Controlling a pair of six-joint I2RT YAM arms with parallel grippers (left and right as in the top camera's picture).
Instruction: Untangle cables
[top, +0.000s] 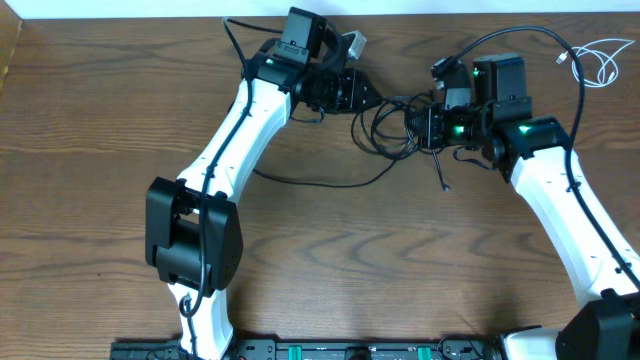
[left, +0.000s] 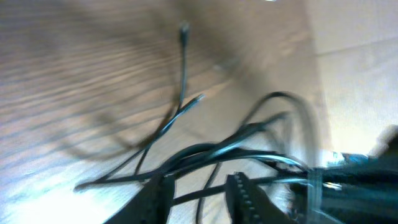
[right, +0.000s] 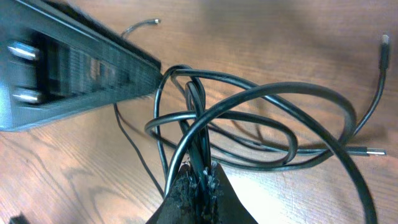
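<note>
While the right pincer (right: 200, 177) clamps them, black cables (right: 196, 118) loop outward.
Left pincer (left: 199, 186) narrowly parted, strands crossing its gap.

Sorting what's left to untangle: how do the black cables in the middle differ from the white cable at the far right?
The black cables are looped together in a tangle; the white cable lies alone in loose loops. The black cables are pinched in the right gripper; the white cable is untouched. Both are thin cords.
</note>
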